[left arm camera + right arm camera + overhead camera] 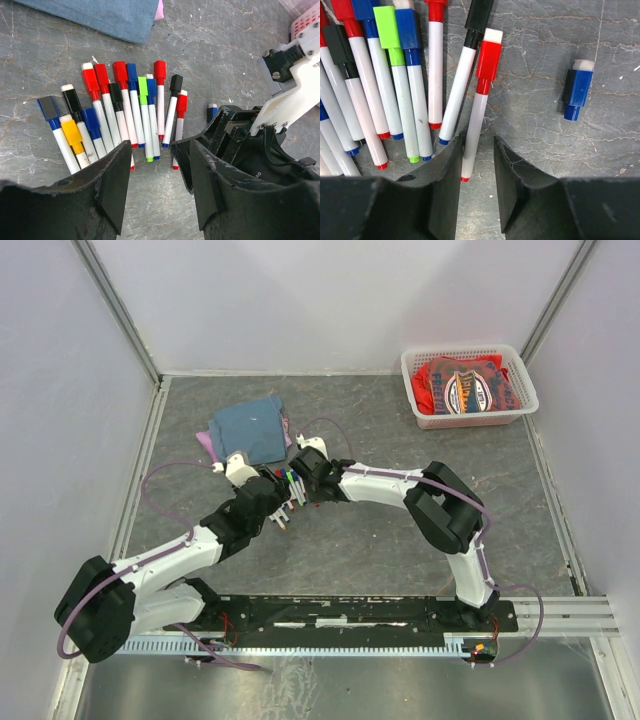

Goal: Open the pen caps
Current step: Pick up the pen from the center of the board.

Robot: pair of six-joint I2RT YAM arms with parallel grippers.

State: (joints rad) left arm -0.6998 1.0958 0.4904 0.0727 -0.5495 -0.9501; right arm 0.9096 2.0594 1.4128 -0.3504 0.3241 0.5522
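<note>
Grey marbled worktop. Pens lie in a rough fan near its middle, just in front of a folded blue cloth. The pen caps sit at the far ends of the fan: red, blue, green, black, yellow, each on a white barrel as far as shows. One loose blue cap lies alone to the right of the fan, on no barrel.

Well above the near ends of the pens, left hand has its fingers apart with nothing between them.

On the right hand the fingers are apart too. The tail of the red-capped pen lies in the gap, nearer one finger; contact cannot be told. Its red cap is on the barrel.

In the top view the two hands are close together over the fan. A white basket stands at the far right corner with red stuff inside.
</note>
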